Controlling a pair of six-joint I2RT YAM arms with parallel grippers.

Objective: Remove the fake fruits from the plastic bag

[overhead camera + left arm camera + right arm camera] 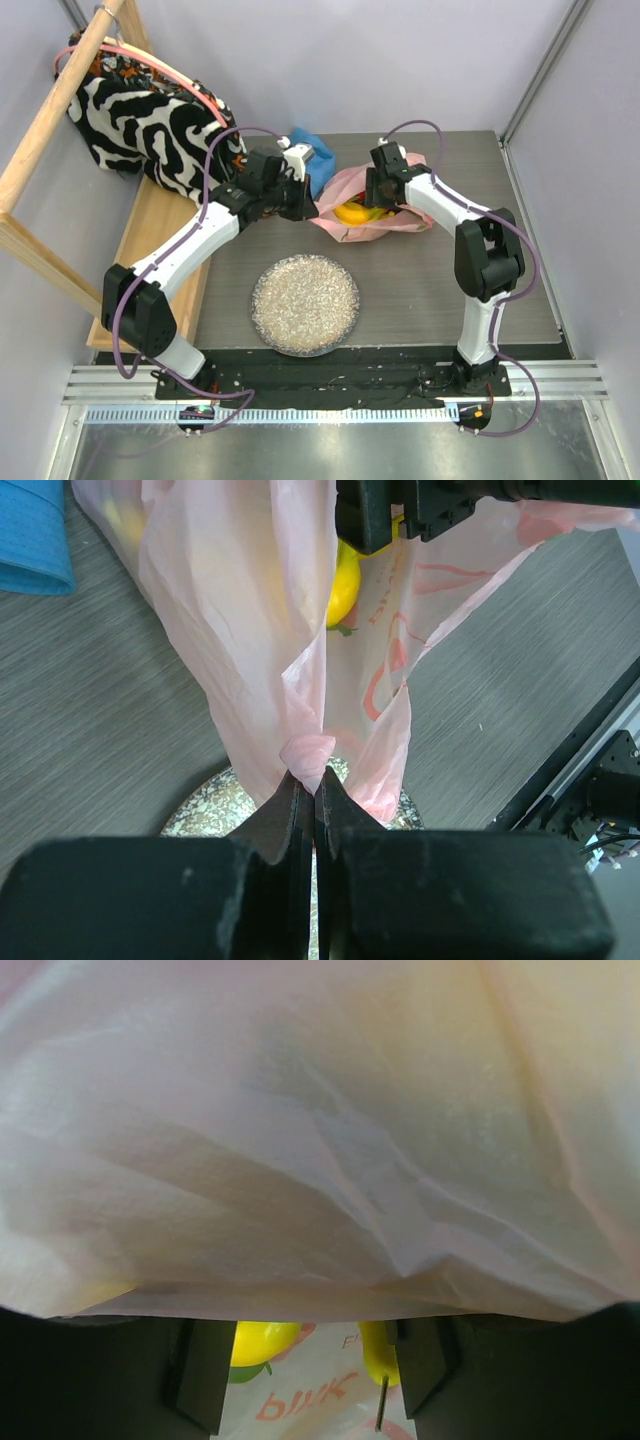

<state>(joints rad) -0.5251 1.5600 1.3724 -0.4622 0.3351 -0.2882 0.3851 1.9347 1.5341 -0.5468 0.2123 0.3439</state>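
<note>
A grey wood-grain table fills the floor of a pale-walled booth, with a speckled plate near its front edge. Left of the plate and further back stands a wooden rack with a black-and-white fabric slumped against it. Straight behind the plate, at the table's far edge, lies a blue cloth.

The bag sits just behind the plate and a little to its right, to the right of the cloth, with both arms reaching in over it. Yellow fruits show through its open mouth, on the side facing the plate.

The left claw hangs just behind the plate's far rim. Its jaws are pressed tight together on a pinched fold of the bag's thin pink film – the film rises from the tips in a taut sheet, and the plate shows below them. A yellow fruit lies inside, beyond that sheet.

The right claw is behind the plate and to its right, nose down in the bag's mouth. From its own camera the film drapes over most of the view; below it the right claw's jaws stand apart – nothing between them is gripped. Two yellow fruits lie in the gap ahead, on the bag's printed inner side.
</note>
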